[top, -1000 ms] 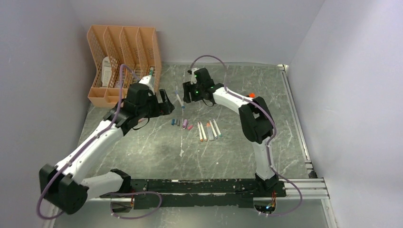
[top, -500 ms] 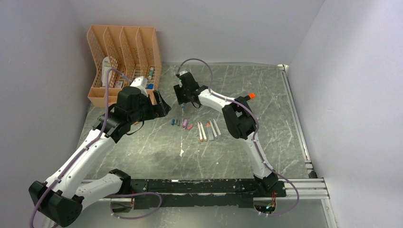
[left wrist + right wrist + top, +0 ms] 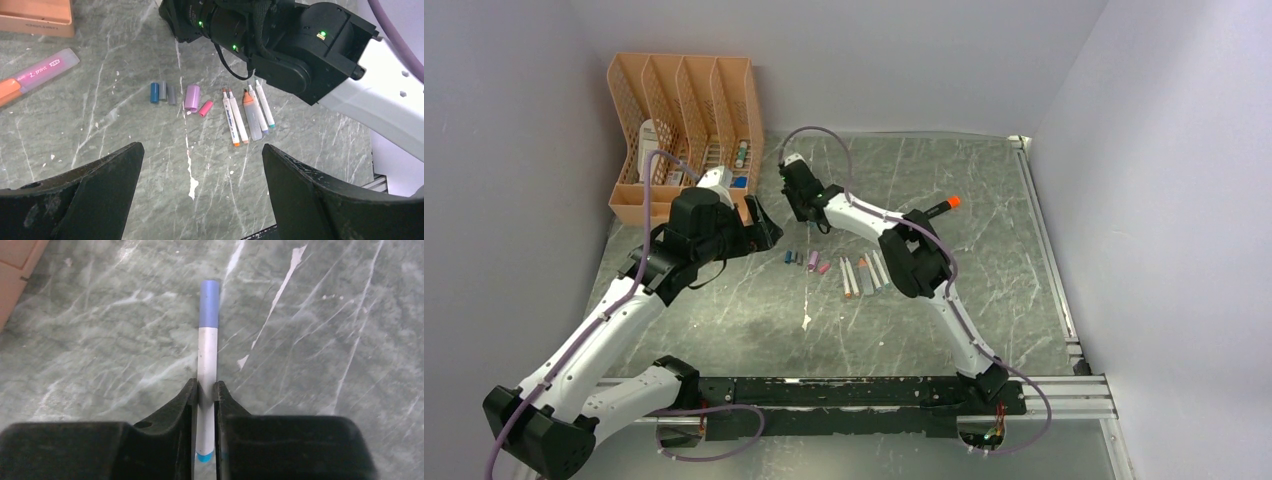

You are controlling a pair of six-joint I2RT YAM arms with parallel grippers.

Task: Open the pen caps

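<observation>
A pen [image 3: 207,355] with a blue cap [image 3: 209,303] is clamped in the right jaws; the left jaws are spread wide apart

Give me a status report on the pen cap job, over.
Left gripper jaws wide open, empty. Right gripper jaws shut on white pen; its blue cap on, sticking out ahead. Nothing touching the cap.
</observation>
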